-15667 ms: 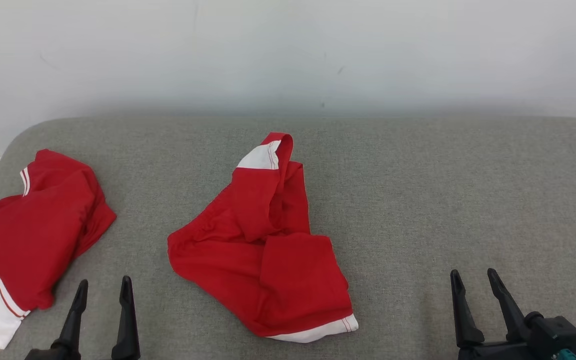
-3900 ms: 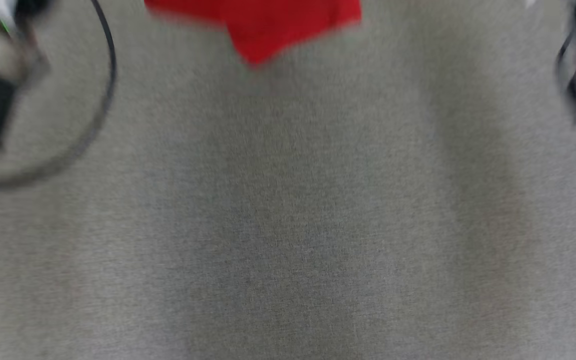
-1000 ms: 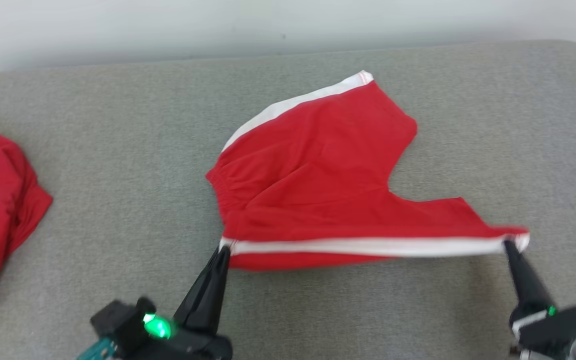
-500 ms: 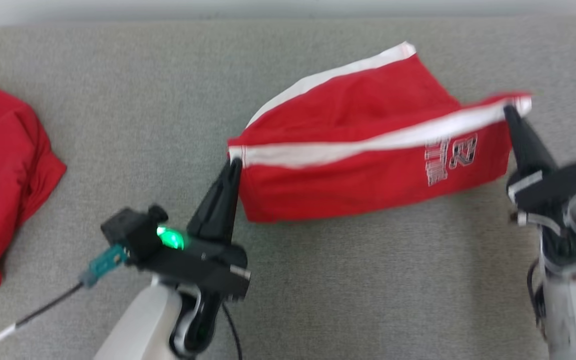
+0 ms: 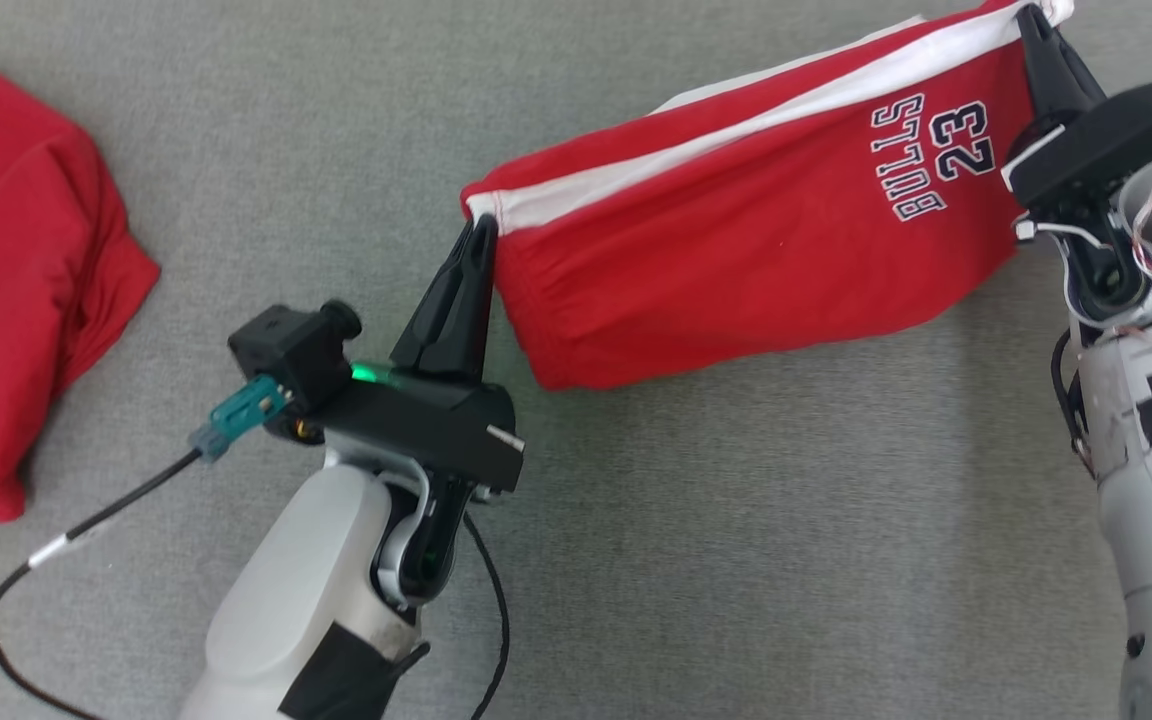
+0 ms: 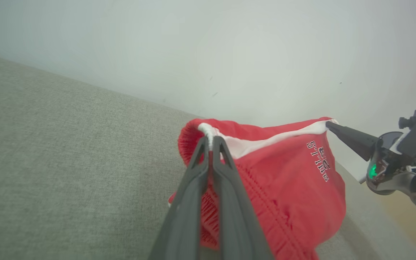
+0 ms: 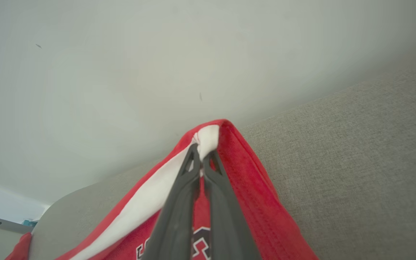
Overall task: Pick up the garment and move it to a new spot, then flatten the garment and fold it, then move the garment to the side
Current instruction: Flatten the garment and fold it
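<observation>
The garment (image 5: 736, 240) is a pair of red shorts with a white side stripe and "BULLS 23" lettering. It hangs stretched between both grippers above the grey padded surface (image 5: 736, 560). My left gripper (image 5: 481, 228) is shut on the waistband end of the stripe, also seen in the left wrist view (image 6: 211, 139). At the hem end, my right gripper (image 5: 1031, 15) is shut on the white corner, which the right wrist view shows pinched at the tips (image 7: 202, 151). The garment (image 6: 287, 187) sags below the taut stripe; the garment (image 7: 251, 187) drapes past the fingers.
A second red garment (image 5: 16, 270) lies bunched at the left edge of the grey surface. A black cable (image 5: 86, 530) trails from my left wrist. A pale wall (image 6: 229, 54) rises behind the surface.
Both grippers have lifted the striped edge of the garment, and the lettered side now shows. The head camera has tilted down, shifting the whole picture.
</observation>
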